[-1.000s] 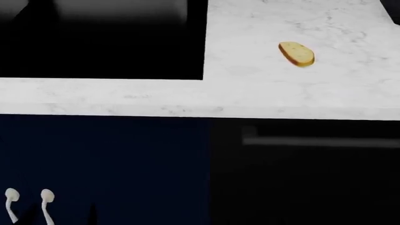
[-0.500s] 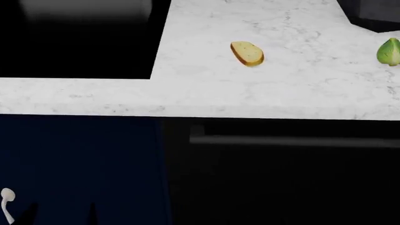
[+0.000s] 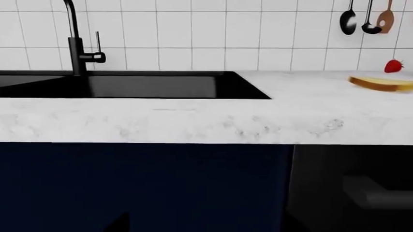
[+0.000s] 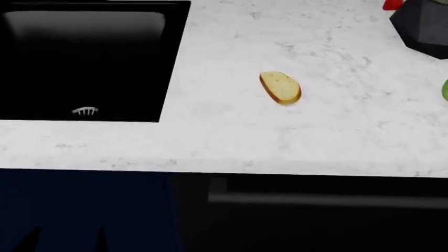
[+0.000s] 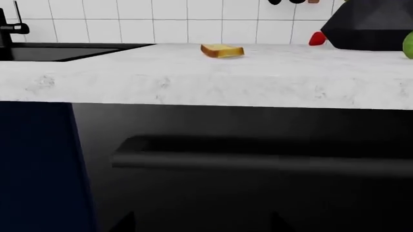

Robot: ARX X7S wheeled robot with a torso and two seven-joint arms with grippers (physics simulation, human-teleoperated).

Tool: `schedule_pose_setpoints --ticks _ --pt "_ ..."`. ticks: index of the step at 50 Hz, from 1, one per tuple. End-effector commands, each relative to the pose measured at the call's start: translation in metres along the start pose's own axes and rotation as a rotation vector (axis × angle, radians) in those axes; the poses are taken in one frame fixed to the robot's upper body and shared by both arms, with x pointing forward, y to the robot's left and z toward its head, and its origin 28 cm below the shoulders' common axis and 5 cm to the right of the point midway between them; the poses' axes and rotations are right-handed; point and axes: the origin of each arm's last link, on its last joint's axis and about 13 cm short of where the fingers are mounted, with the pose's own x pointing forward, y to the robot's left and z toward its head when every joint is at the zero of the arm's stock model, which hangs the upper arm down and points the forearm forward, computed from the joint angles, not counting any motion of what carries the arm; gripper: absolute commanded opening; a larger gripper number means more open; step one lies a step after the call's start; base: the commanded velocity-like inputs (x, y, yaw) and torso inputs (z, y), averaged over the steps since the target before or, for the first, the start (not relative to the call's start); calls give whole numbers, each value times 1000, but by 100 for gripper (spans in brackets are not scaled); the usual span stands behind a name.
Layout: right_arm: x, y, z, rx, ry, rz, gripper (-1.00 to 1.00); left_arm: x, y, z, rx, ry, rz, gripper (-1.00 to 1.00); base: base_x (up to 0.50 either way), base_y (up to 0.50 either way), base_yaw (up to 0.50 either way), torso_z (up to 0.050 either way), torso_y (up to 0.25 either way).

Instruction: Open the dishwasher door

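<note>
The dishwasher door (image 5: pixel 245 125) is a glossy black panel under the marble counter, and it is shut. Its long dark-grey bar handle (image 5: pixel 258 162) runs across the right wrist view. My right gripper (image 5: pixel 201 226) faces the door just below the handle, jaws wide apart and empty; only its dark fingertips (image 5: pixel 125 223) show. My left gripper (image 3: pixel 203 226) is open and empty and faces the navy cabinet (image 3: pixel 142 183), with the door (image 3: pixel 355 174) and the handle's end (image 3: pixel 380 195) off to one side. In the head view the door (image 4: pixel 315 231) and handle (image 4: pixel 329 199) lie at the bottom right.
A marble counter (image 4: pixel 224 142) overhangs the door. A black sink (image 4: pixel 84 58) is at the left, with a black tap (image 3: pixel 76 43). A bread slice (image 4: pixel 280 87) lies on the counter. A black angular object (image 4: pixel 423 26) and something green (image 4: pixel 444 89) are at the far right.
The head view has shifted: counter and door now sit lower in frame, and the sink basin shows in full. The white cabinet knobs have left the view. The door stays shut.
</note>
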Motion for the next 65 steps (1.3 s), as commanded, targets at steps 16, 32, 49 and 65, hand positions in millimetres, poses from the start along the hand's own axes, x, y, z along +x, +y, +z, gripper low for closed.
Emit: schedule_pose_setpoints --ticks 16,32,49,65 --pt "-3 -1 0 0 -9 -3 100 -1 0 2 1 -8 -2 100 136 0 0 0 0" --pt "-28 -29 34 -647 -19 88 100 -2 -3 0 -9 -8 -13 100 0 0 0 0 0" --pt "-30 -38 37 -1102 18 245 100 1 -4 1 -5 -13 -17 100 0 0 0 0 0" --pt "-17 -42 36 -1259 53 292 100 2 -4 2 1 -16 -24 100 0 0 0 0 0"
